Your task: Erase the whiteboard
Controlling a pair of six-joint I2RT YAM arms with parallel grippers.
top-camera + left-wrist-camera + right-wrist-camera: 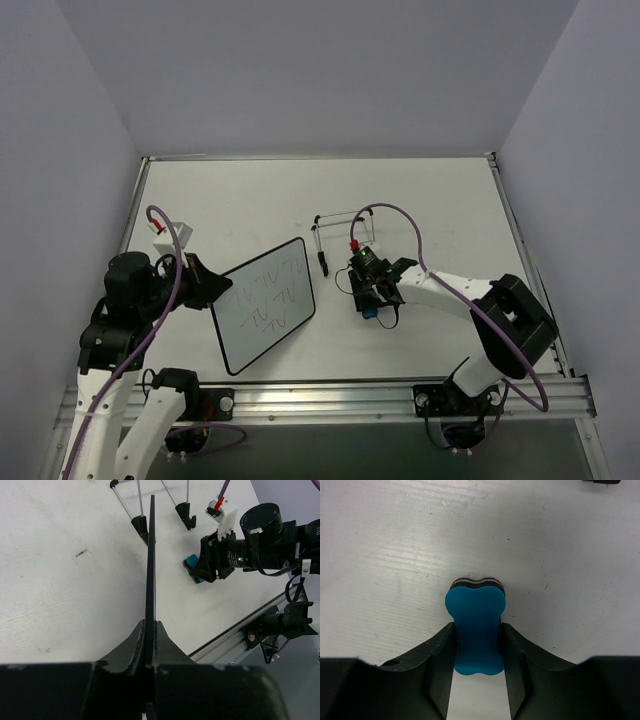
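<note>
The whiteboard [265,312] is white with a thin black rim and dark scribbles, and it is tilted up off the table at the left. My left gripper [212,285] is shut on its left edge. The left wrist view shows the whiteboard [150,555] edge-on, pinched between the jaws of the left gripper [150,627]. A blue bone-shaped eraser [475,630] lies on the table right of the board. My right gripper [477,627] is shut on its narrow waist, both fingers against its sides. From above, the right gripper [372,300] covers most of the eraser [371,312].
A thin wire stand [340,225] with black feet stands just behind the right gripper, also visible as the wire stand [150,510] in the left wrist view. An aluminium rail [320,395] runs along the table's near edge. Walls close in on three sides.
</note>
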